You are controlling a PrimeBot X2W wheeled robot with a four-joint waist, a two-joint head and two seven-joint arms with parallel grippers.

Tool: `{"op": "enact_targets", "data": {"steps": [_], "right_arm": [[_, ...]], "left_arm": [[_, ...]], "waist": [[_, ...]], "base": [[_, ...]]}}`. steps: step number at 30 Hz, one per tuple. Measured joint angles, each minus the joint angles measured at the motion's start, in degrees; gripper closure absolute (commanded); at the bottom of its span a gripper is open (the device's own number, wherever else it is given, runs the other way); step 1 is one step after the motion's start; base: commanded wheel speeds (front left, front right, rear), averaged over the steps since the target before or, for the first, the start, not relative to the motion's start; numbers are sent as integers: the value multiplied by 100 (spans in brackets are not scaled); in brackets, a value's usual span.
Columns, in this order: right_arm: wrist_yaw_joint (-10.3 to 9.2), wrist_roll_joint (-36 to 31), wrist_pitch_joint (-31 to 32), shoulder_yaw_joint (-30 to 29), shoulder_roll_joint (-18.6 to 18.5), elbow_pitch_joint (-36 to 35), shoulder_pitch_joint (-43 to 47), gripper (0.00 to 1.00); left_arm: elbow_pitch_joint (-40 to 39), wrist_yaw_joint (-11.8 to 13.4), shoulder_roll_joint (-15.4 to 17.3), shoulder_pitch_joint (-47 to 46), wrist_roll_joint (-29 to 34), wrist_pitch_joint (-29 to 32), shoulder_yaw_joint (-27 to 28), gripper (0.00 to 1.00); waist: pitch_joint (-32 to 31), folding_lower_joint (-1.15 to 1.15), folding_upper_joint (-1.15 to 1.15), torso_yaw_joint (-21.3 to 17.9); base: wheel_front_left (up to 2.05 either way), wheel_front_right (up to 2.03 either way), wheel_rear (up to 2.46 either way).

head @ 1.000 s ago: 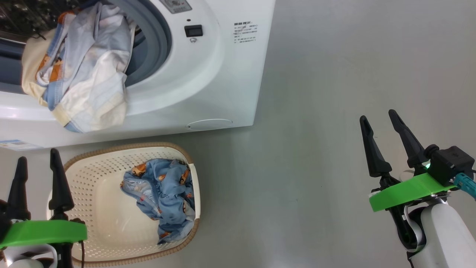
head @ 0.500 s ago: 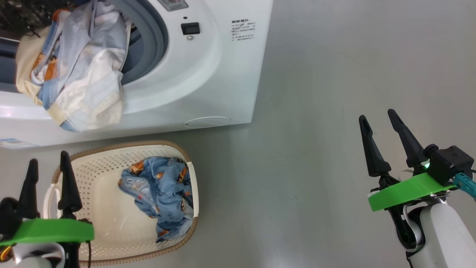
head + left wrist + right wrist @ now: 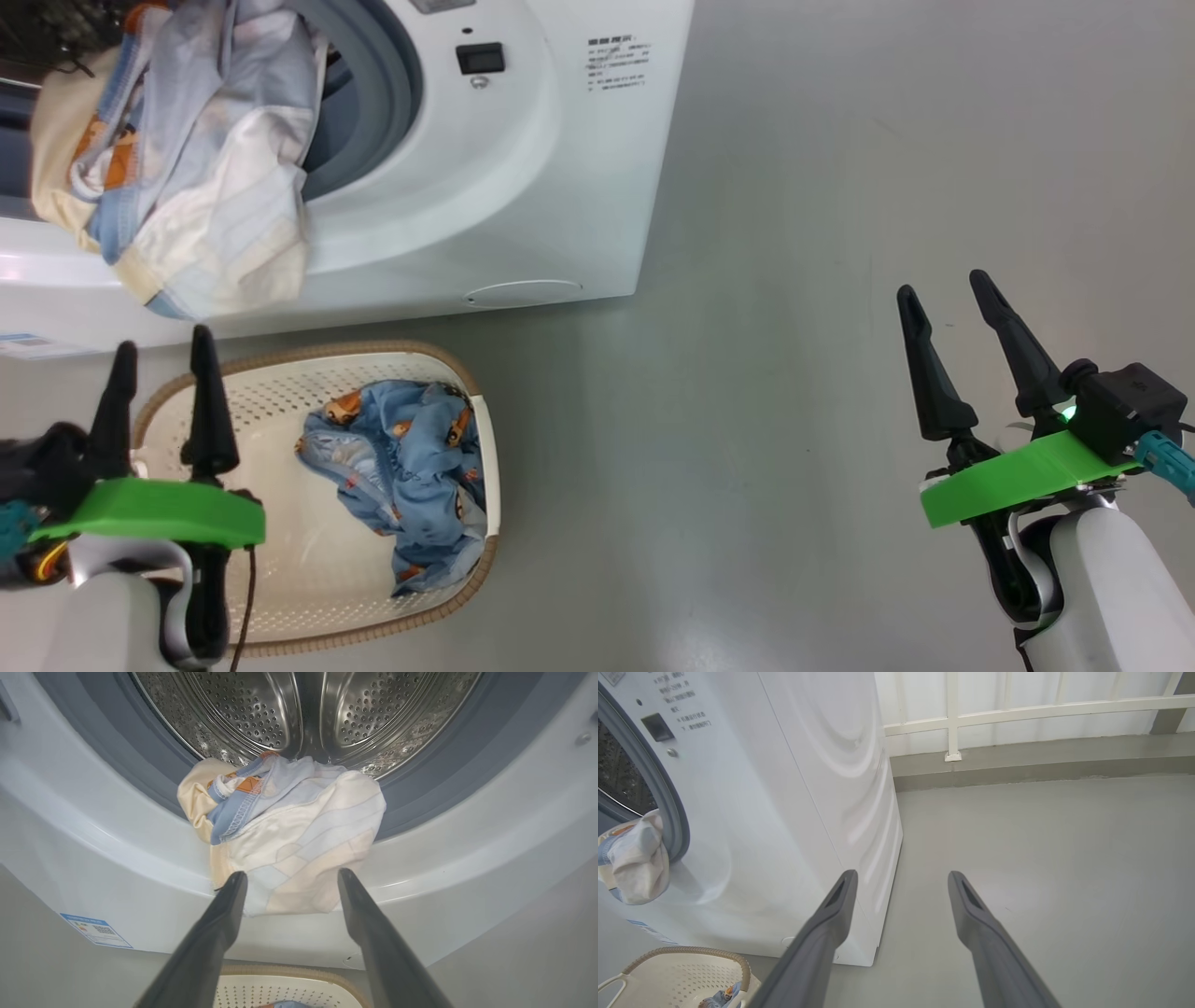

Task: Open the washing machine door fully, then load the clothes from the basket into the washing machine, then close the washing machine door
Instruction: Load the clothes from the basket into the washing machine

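Head view: big white front-loading washing machine [image 3: 560, 187] has its mouth uncovered, so the door-opening step is judged done. How far the round door is swung out, can't tell.

Loading is partly done. A cream, pale grey and blue bundle of soft garments [image 3: 187, 159] hangs over the grey rubber seal [image 3: 373, 103] and down the white front, half in and half out of the steel perforated drum [image 3: 303, 714]. It likely needs pushing in, or the door could catch on it. A blue fabric garment with small orange prints [image 3: 401, 476] lies in the small cream perforated plastic basket [image 3: 271, 411], against its right wall. The basket sits on the grey floor [image 3: 840, 280], just off the machine's bottom front edge.

Left to do: load that piece, tuck the bundle in, shut the door.

Left gripper [image 3: 162, 342] is over the basket's left rim, its two dark fingers spread wide with nothing between them. In the left wrist view the tips line up with the bundle's lower hem; touching or not, can't tell. Right gripper [image 3: 941, 286] is well apart over bare floor, also spread wide and empty.

Hidden:
- The top of the drum is cut off, but no more clothes can be seen inside.
- The basket's near left corner is behind the left arm.
- Anything under the blue garment is unseen.
- The print on the blue label sticker [image 3: 96, 930] is too small to read.
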Motion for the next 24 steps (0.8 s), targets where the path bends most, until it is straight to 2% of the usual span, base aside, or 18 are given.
{"op": "enact_targets", "data": {"steps": [24], "right_arm": [[0, 0, 0, 158, 83, 8, -138, 0]], "left_arm": [[2049, 0, 480, -1477, 1, 1, -955, 0]], "waist": [[154, 0, 0, -249]], "base": [[0, 0, 0]]}}
